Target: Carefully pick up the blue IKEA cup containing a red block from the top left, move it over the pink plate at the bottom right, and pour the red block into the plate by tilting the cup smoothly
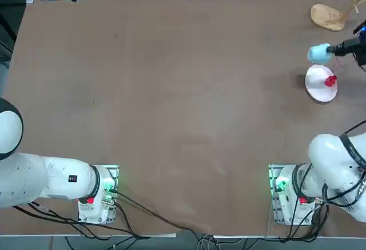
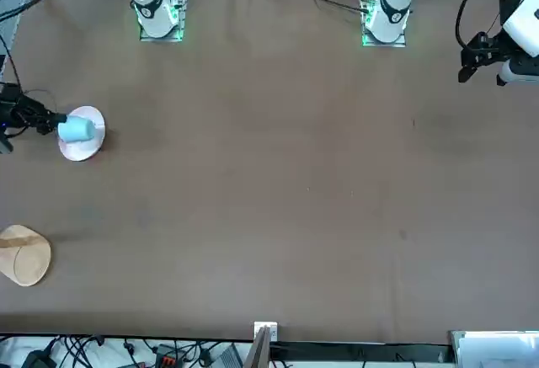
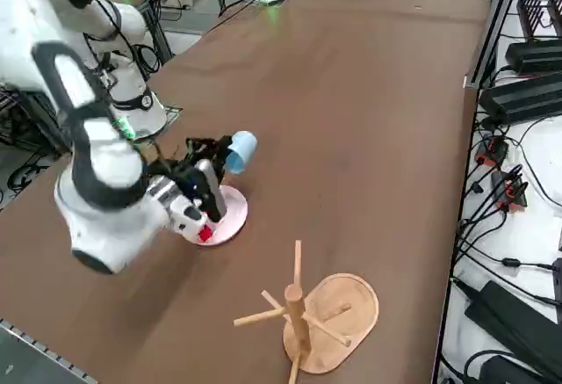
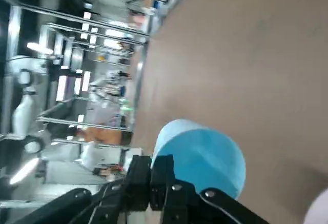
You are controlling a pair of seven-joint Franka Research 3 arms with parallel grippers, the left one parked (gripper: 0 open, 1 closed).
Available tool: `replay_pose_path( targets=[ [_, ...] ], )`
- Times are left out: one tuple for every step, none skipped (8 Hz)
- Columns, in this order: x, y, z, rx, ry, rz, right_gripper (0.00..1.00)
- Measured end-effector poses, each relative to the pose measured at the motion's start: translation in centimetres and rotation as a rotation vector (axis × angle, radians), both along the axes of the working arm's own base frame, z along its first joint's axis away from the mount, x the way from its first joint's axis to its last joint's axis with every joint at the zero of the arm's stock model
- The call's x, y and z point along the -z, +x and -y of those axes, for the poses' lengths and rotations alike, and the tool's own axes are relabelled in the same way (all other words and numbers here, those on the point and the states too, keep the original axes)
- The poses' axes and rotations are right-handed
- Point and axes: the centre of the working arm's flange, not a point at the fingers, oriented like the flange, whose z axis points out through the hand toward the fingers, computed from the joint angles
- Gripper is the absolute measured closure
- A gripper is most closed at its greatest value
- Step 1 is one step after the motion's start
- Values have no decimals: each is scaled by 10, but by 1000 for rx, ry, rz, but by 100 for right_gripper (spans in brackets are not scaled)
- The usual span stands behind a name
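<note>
My right gripper (image 1: pixel 336 50) is shut on the blue IKEA cup (image 1: pixel 319 54), which hangs tipped on its side in the air at the far edge of the pink plate (image 1: pixel 316 88). The red block (image 1: pixel 330 80) lies on the plate, out of the cup. From the front, the cup (image 2: pixel 77 129) covers part of the plate (image 2: pixel 88 146) and the gripper (image 2: pixel 50 121) reaches in from the table's edge. In the right side view the cup (image 3: pixel 239 151) points away from the arm, above the plate (image 3: pixel 230 213) and the block (image 3: pixel 205 234). The wrist view shows the cup's thin wall clamped between the fingers (image 4: pixel 163 180).
A tan wooden mug tree on an oval base (image 1: pixel 328 16) stands just beyond the plate near the table's far right corner, its pegs (image 3: pixel 295 307) sticking up and out. Cables and power strips run along the table's right edge.
</note>
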Motion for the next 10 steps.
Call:
replay_pose_path(
  targets=[
    [-23, 12, -22, 19, -85, -27, 98],
    [-40, 22, -45, 42, -164, -51, 98],
    [-55, 33, -70, 69, -243, -71, 98],
    [-66, 42, -93, 89, -322, -94, 98],
    [-75, 52, -115, 113, -403, -120, 98],
    [-80, 62, -138, 145, -477, -142, 98],
    [-80, 71, -163, 184, -545, -168, 98],
    [-77, 79, -187, 225, -608, -201, 98],
    [-75, 87, -212, 268, -667, -253, 98],
    [-77, 95, -238, 308, -736, -311, 98]
  ],
)
